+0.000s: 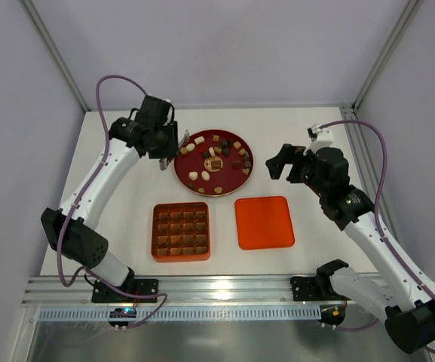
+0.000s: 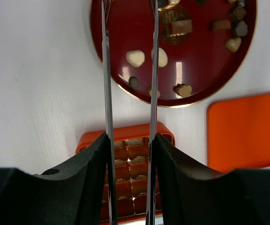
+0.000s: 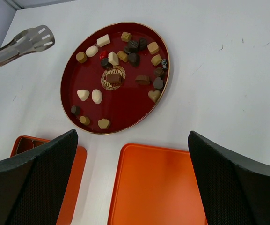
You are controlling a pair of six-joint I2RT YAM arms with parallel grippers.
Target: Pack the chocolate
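Note:
The chocolate (image 1: 213, 162) is several small dark brown, light brown and cream pieces scattered on a round red plate (image 1: 176, 167); a cream piece (image 2: 135, 57) shows in the left wrist view and a brown one (image 3: 113, 77) in the right. My left gripper (image 1: 160, 143) (image 2: 131, 138) hovers at the plate's left edge, shut on metal tongs (image 2: 106, 84) (image 3: 27, 42), whose blades stand apart with nothing between them. My right gripper (image 1: 281, 162) (image 3: 132, 136) hangs open and empty to the right of the plate.
An orange gridded box (image 1: 181, 231) (image 2: 92, 139) (image 3: 71, 187) sits in front of the plate. Its flat orange lid (image 1: 264, 222) (image 2: 244, 131) (image 3: 158, 187) lies to its right. An aluminium rail runs along the near table edge.

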